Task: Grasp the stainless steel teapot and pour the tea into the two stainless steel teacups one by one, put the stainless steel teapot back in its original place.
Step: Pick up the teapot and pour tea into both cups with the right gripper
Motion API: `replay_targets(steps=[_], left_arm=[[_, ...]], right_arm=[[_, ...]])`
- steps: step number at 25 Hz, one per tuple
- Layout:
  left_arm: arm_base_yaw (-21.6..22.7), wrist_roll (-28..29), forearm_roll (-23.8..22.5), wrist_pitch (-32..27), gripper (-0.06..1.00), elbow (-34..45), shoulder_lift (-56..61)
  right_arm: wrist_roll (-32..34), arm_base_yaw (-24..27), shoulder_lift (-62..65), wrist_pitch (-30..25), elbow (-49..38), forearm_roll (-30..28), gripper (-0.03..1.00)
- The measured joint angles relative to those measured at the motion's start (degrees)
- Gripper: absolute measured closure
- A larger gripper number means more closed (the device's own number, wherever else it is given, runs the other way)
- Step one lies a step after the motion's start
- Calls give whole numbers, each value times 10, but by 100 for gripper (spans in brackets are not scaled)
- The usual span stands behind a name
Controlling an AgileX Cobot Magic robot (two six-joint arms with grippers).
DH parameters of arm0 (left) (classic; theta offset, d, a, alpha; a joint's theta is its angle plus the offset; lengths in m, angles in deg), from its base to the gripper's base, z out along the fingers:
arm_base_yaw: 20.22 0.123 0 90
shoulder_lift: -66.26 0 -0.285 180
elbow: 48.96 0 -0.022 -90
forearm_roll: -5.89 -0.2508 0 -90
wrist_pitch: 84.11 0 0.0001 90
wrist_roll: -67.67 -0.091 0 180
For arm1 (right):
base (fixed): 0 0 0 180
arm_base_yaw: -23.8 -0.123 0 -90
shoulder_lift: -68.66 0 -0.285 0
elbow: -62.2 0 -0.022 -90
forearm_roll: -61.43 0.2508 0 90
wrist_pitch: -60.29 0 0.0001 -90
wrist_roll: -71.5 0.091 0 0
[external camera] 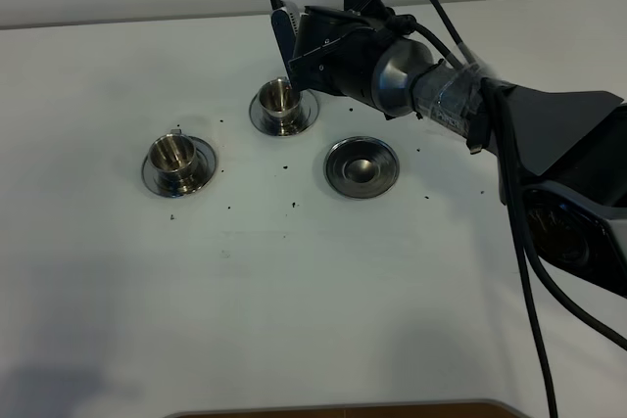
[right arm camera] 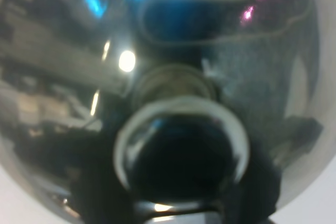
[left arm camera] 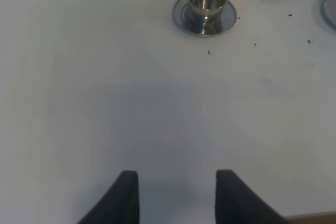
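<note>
Gleaming mirror-bright, the knobbed teapot (right arm camera: 173, 51) sits clamped in right gripper (external camera: 309, 46) — left gripper (left arm camera: 177, 174) gapes.

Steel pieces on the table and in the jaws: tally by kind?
Teapot: 1
Teacups: 2
Saucers: 3
Total: 6

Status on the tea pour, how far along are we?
Done: the stainless steel teapot is lifted, and its saucer sits bare.
In hand: the right gripper holds it over the far teacup, apparently pouring.
Left: possibly the near teacup, whose contents I cannot make out, then setting the teapot back on its saucer.
</note>
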Motion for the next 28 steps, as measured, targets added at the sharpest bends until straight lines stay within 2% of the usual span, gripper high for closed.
replay_targets(steps=[4,28], left_arm=[[0,0,0,0,55,0,0],[0,0,0,0,55,0,0]], right_arm=[[-2,-7,0,3,0,-26,78],[-12,-10,0,2,0,-95,78]])
